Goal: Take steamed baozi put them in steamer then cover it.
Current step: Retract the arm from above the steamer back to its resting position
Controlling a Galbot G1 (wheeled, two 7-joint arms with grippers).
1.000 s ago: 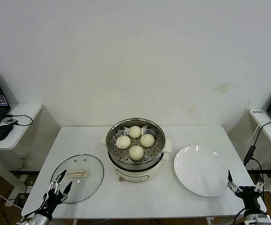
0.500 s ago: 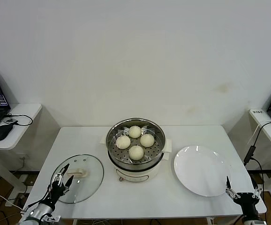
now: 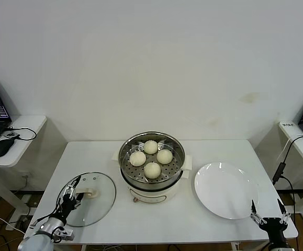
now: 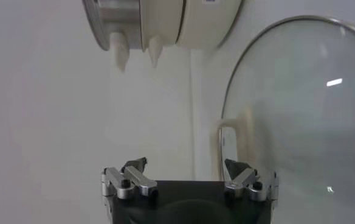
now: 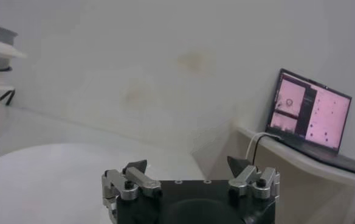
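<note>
Four cream-white baozi (image 3: pixel 152 170) sit in the shiny steel steamer (image 3: pixel 175 165) on its cream pot base at the table's middle. The clear glass cover (image 3: pixel 96 206) lies flat on the table to the left, its cream handle (image 3: pixel 89 193) up. My left gripper (image 3: pixel 71 194) is open and empty over the cover's left edge, just short of the handle. In the left wrist view the gripper (image 4: pixel 186 170) faces the handle (image 4: pixel 229 149) and cover (image 4: pixel 299 103), with the steamer's base (image 4: pixel 165 24) beyond. My right gripper (image 3: pixel 266 213) is open and empty at the table's front right corner.
A flat white plate (image 3: pixel 225 189) lies right of the steamer; it also shows in the right wrist view (image 5: pixel 44 176). Side desks stand at both ends: a laptop and mouse (image 3: pixel 2 147) on the left, a laptop (image 5: pixel 311 112) on the right.
My left gripper has moved forward over the cover's edge toward its handle. My right gripper has sunk lower toward the table's front right corner.
</note>
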